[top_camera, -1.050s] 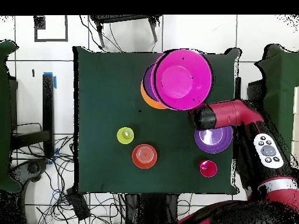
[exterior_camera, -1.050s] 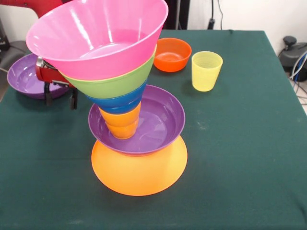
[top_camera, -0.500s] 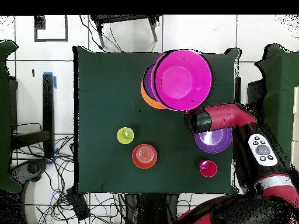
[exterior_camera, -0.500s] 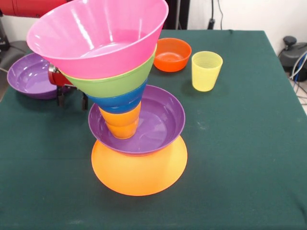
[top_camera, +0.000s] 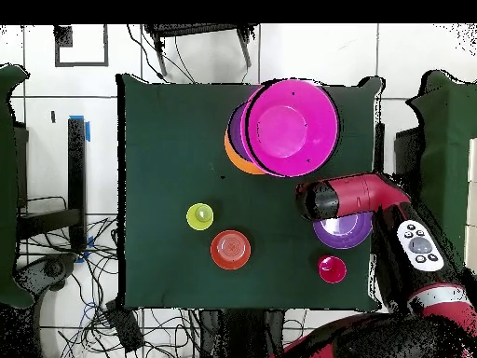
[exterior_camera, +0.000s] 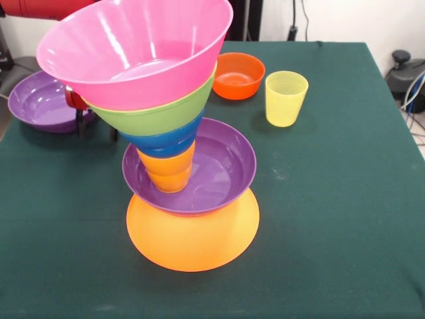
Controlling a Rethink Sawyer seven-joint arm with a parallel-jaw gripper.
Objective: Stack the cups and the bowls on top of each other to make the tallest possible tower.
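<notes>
Your gripper (exterior_camera: pixel 93 126) sits low on the table, mostly hidden behind the tower (exterior_camera: pixel 166 133); only a bit of red body and two dark tips show past the green bowl (exterior_camera: pixel 156 118), so you cannot tell whether the jaws are wide or narrow, or whether they hold anything. From overhead the arm's red end (top_camera: pixel 340 197) lies just beside the tower's pink rim and over the edge of the loose purple bowl (top_camera: pixel 341 228).

The tower stands just beside your tool, on the side away from that purple bowl. Its long axis runs upright, widening toward the top: a yellow-orange bowl (exterior_camera: pixel 192 236) upside down on the cloth, a wide purple bowl (exterior_camera: pixel 219 169) on it, then an orange cup (exterior_camera: pixel 169 169), a blue bowl (exterior_camera: pixel 163 141), the green bowl, and a big pink bowl (exterior_camera: pixel 133 46) on top, mouth up. The upper pieces stand off-centre in the purple bowl and the pink bowl tilts slightly.

The loose purple bowl (exterior_camera: pixel 36 100) lies mouth up, touching or just beside your tool. A red-pink cup (top_camera: pixel 332 268) stands near the purple bowl. Close together across the green table (exterior_camera: pixel 345 199) stand an orange-red bowl (exterior_camera: pixel 238 74) and a translucent yellow cup (exterior_camera: pixel 285 98), both mouth up. The pink bowl's wide overhang hangs above your gripper in the front view.
</notes>
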